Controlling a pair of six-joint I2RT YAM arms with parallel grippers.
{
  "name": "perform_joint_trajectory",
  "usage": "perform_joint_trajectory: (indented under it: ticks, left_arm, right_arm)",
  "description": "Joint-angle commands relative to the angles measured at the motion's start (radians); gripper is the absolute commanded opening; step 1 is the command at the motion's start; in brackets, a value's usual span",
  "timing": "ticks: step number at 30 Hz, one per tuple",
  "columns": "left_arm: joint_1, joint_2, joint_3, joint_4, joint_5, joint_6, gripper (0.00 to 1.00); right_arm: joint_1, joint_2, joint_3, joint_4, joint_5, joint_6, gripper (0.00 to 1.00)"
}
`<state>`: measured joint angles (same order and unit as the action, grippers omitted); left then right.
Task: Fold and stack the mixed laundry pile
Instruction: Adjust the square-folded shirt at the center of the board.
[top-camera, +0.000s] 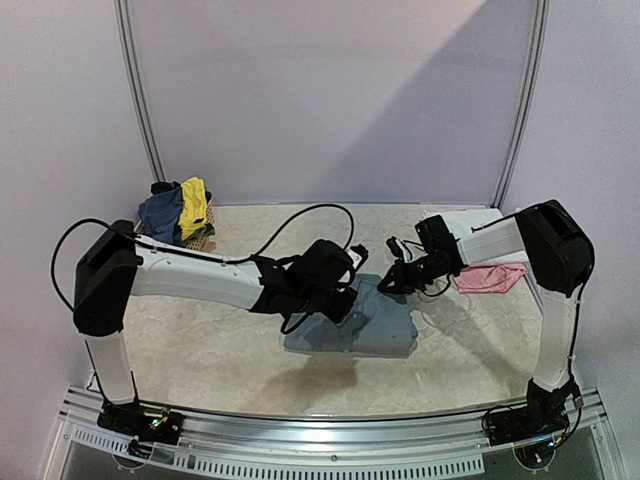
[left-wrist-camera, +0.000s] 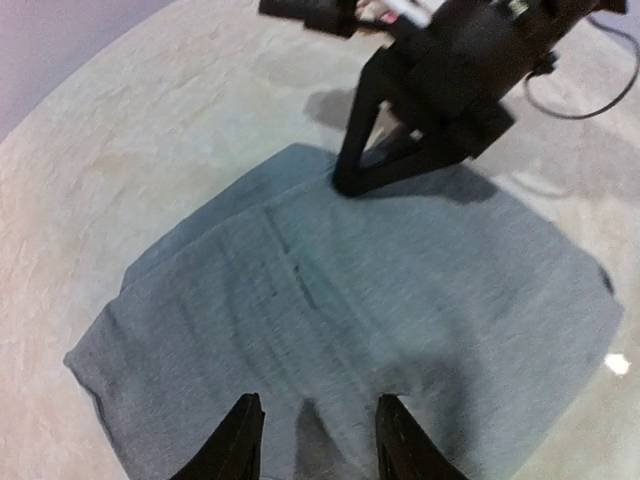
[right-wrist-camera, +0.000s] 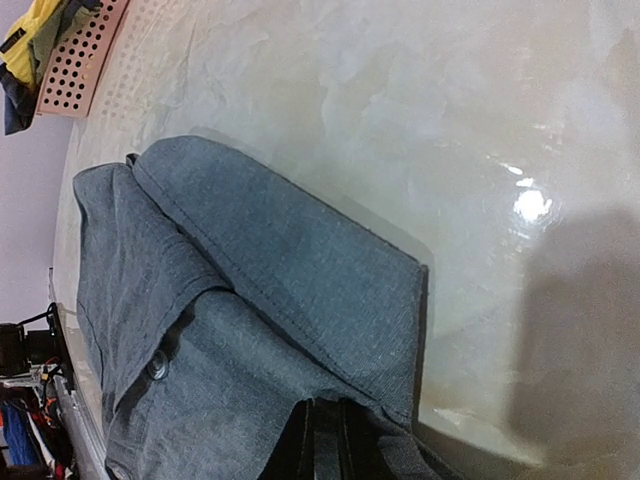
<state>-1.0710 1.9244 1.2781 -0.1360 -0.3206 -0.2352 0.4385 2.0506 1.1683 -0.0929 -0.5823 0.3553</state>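
The counter (top-camera: 250, 370) is pale and marbled, with plain lilac walls behind it. At its far left stands a pink lattice basket (top-camera: 203, 240), and in it lie a navy top (top-camera: 160, 212) and a yellow garment (top-camera: 193, 205), both not yet folded.

In the middle, the left end effector (left-wrist-camera: 316, 400) hangs low over the grey shirt (top-camera: 375, 325). Its fingers are partly apart and hold nothing; only flat cloth shows between them. The shirt lies spread on the counter, already doubled over, with a button visible near one edge.

At the far edge of the shirt, the right end effector (right-wrist-camera: 322, 430) is nearly closed and appears to pinch the hem of the cloth.

To fold well, the left one should probably press the cloth down as an anchor while the right one lifts its edge over in one low, even movement, so that the layers do not slide or wrinkle.

The two arms are near each other over the garment, so a crossing path could make them collide. To the right, a pink piece (top-camera: 490, 278) and a white piece (top-camera: 470, 220) lie beside the right arm, apart from the shirt.
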Motion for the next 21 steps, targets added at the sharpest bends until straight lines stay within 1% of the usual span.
perform_joint_trajectory:
  ticks: [1,6,10,12,14,17,21]
  left_arm:
    - [-0.040,0.061,0.070,-0.033,0.015,0.026,0.40]
    - [-0.035,0.168,0.117,-0.025,0.026,0.019,0.39]
    - [-0.028,0.223,0.131,-0.009,0.025,-0.004,0.38]
    - [-0.020,0.242,0.132,-0.004,0.025,-0.023,0.37]
    - [-0.009,0.262,0.130,0.005,0.030,-0.042,0.37]
    - [-0.003,0.275,0.123,0.025,0.032,-0.056,0.36]
    - [-0.003,0.268,0.092,0.065,0.039,-0.069,0.35]
  right_arm:
    - [0.001,-0.003,0.007,-0.099,0.071,-0.018,0.12]
    - [0.002,-0.024,0.026,-0.131,0.083,-0.023,0.15]
    - [0.006,-0.063,0.054,-0.178,0.094,-0.022,0.18]
    - [0.013,-0.096,0.072,-0.213,0.112,-0.026,0.22]
    - [0.027,-0.135,0.077,-0.238,0.137,-0.026,0.29]
    - [0.057,-0.229,0.042,-0.230,0.155,0.001,0.34]
    - [0.120,-0.355,-0.060,-0.202,0.194,0.066,0.35]
